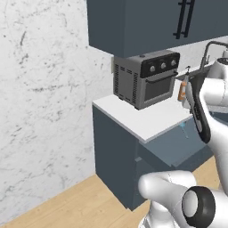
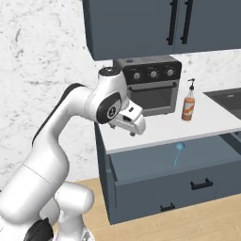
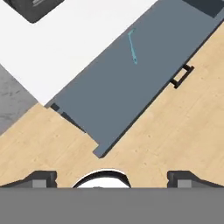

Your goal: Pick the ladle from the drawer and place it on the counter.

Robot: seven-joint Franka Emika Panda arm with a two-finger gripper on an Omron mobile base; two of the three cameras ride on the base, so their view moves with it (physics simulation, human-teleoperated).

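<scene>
The ladle (image 2: pixel 178 153) is a thin teal utensil lying flat in the open slate-blue drawer (image 2: pixel 155 172), bowl toward the counter. In the hand view the ladle (image 3: pixel 132 46) lies far up in the drawer (image 3: pixel 127 87). The ladle (image 1: pixel 183 129) is a faint teal line just under the counter edge. The white counter (image 2: pixel 155 131) runs above the drawer. My gripper (image 2: pixel 133 130) hangs well above the drawer's left end, to the left of the ladle. The fingertips (image 3: pixel 42 178) stand wide apart, so my gripper (image 3: pixel 112 179) is open and holds nothing.
A dark toaster oven (image 2: pixel 150 84) stands at the counter's back, an orange bottle (image 2: pixel 188 106) to its right, and a sink (image 2: pixel 229 100) further right. Upper cabinets (image 2: pixel 155 23) hang overhead. The drawer front carries a black handle (image 3: pixel 181 75). Wooden floor (image 3: pixel 175 131) lies below.
</scene>
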